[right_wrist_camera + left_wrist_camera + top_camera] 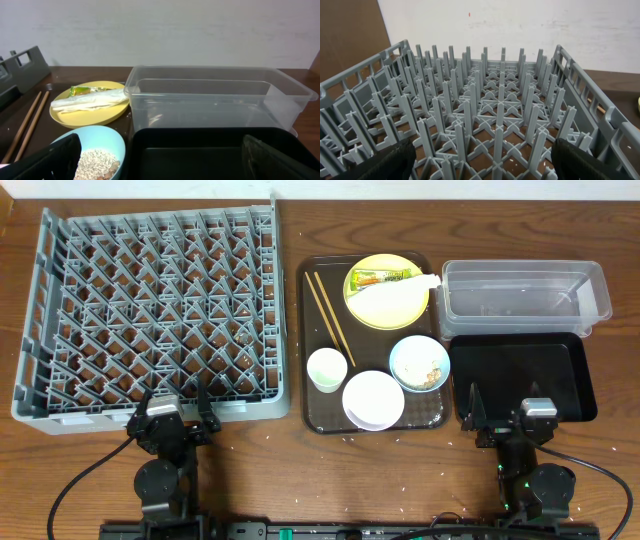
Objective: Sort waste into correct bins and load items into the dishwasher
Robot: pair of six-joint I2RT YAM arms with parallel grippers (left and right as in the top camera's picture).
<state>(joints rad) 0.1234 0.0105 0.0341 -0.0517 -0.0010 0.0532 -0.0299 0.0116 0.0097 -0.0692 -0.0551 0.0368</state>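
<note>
At left the dish rack [150, 310] is showing grey lattice; the plate [388, 262] is showing yellow; the lower-right tray [520, 375] black; the bowl [400, 352] light blue.

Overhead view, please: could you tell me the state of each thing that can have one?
dish rack, empty
clear tub, empty
black tray, empty
yellow plate, holding the wrapper
light blue bowl, upright, holding crumbs
white bowl, upright, empty
white cup, upright, empty
chopsticks, lying flat on the brown tray
left gripper, fingers open, holding nothing
right gripper, fingers open, holding nothing
</note>
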